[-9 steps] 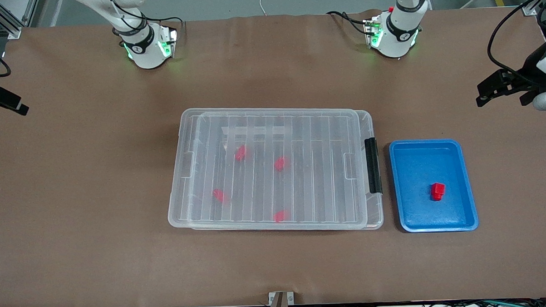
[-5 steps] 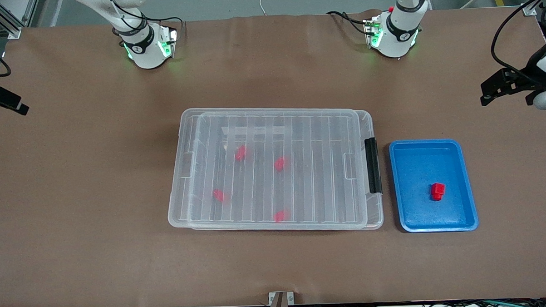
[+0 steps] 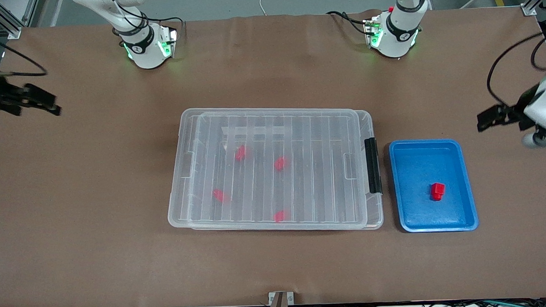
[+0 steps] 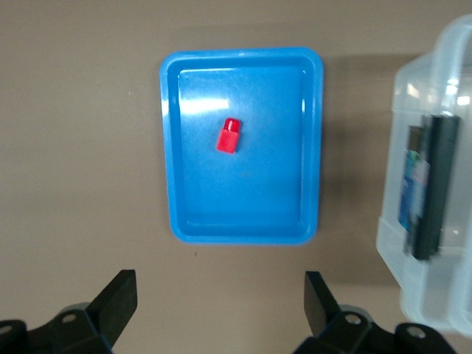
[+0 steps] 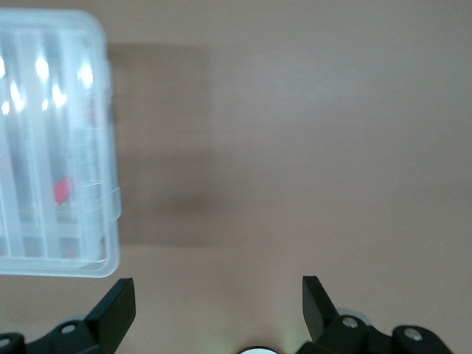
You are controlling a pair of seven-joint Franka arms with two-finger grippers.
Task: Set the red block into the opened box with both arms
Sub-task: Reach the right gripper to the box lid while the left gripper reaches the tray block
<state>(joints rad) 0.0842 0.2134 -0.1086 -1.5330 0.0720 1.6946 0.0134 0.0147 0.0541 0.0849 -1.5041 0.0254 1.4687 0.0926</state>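
While lid blurs blocks in box point(image 3: 273, 167) | left gripper point(image 4: 221, 306), right gripper point(image 5: 218, 310): fingers apart, tips in view

No text, brand, number or sign can be read anywhere. A small label sits beside the black clip handle point(image 4: 431, 184) of the box point(image 3: 273, 169), seen in the left wrist view as blue and pale patches only; its print cannot be made out.

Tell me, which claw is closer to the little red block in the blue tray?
The left claw. It hangs open over the table just off the blue tray holding the red block. The right claw, also open, is over the table's other end.
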